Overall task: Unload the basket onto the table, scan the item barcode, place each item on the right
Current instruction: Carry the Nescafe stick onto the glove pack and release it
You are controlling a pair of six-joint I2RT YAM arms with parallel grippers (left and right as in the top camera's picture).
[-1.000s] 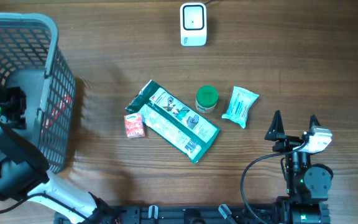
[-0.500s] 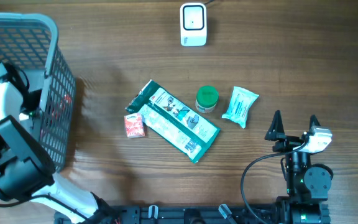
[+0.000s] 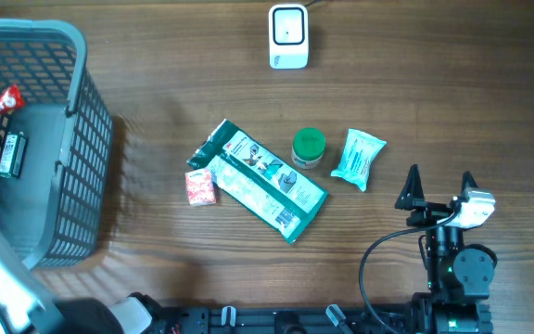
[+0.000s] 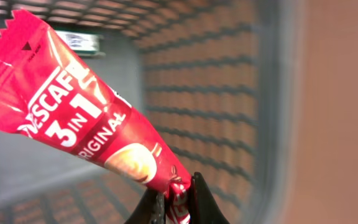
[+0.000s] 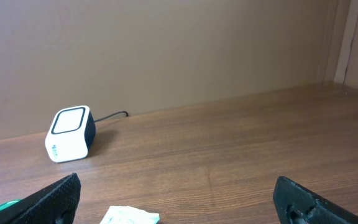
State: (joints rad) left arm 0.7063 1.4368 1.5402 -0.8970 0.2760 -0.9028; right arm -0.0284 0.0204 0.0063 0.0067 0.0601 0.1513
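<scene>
Sachet (image 4: 73,118): red coffee stick, white lettering, one end pinched by left gripper (image 4: 176,200) over grey basket (image 3: 91,158).
Right gripper (image 3: 438,188): jaws wide apart.
Table (image 3: 452,83): brown wood.
Wall (image 5: 166,50): plain tan.

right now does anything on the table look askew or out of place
The long green and white pouch lies diagonally, its top-left end crumpled, edge against the small red packet. The left fingers pinch the red coffee sachet only by its very end.
</scene>
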